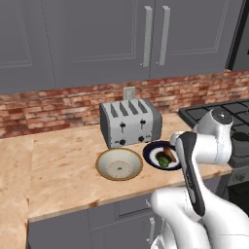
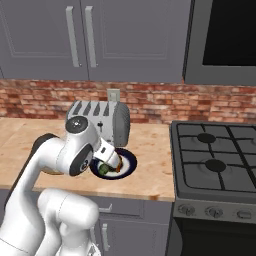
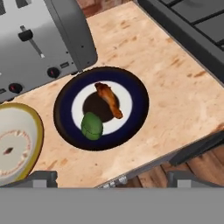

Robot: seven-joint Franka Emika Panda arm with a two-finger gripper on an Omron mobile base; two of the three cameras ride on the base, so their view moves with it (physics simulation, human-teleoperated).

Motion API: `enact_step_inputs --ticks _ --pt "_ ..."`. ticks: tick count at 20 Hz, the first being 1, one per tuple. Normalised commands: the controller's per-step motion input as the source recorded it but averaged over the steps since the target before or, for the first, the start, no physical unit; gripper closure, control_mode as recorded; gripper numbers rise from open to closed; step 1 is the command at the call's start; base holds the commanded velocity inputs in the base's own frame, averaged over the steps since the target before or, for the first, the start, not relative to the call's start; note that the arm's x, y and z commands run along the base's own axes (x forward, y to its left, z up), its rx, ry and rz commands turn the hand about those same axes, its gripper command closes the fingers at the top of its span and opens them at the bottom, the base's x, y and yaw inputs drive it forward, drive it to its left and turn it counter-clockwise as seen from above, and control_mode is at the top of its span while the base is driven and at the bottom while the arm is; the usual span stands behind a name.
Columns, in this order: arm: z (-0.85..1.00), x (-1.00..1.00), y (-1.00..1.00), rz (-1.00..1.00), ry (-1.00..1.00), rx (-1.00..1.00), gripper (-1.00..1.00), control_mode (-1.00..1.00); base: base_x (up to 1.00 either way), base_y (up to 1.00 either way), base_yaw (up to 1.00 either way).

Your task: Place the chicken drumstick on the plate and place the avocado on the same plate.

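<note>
The navy plate (image 3: pixel 65 114) with a white ring lies on the wooden counter in front of the toaster. On it rest the reddish-brown chicken drumstick (image 3: pixel 108 99) and, just beside it, the green avocado (image 3: pixel 92 126). The left base view shows the same plate (image 1: pixel 150 154) holding the drumstick (image 1: pixel 168 154) and avocado (image 1: pixel 163 162). My gripper (image 3: pixel 113 178) hovers above the plate's near side. It is open, its two dark fingertips (image 3: pixel 41 178) wide apart with nothing between them. From the right base view my hand partly covers the plate (image 2: pixel 129 162).
A cream bowl (image 1: pixel 119 164) with a tan rim sits left of the plate, almost touching it. The silver toaster (image 1: pixel 130 122) stands right behind both. The black stove (image 2: pixel 215 155) borders the counter on the right. The counter's front edge runs close below the plate.
</note>
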Motion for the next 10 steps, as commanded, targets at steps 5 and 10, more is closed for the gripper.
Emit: enact_step_inputs --ticks 5,10 --pt "0.0 -0.05 0.63 -0.05 0.0 -0.01 -1.0 -1.0 0.0 0.0 0.0" --pt "0.0 -0.14 0.55 -0.08 0.0 0.0 -1.0 -1.0 0.0 0.0 0.0"
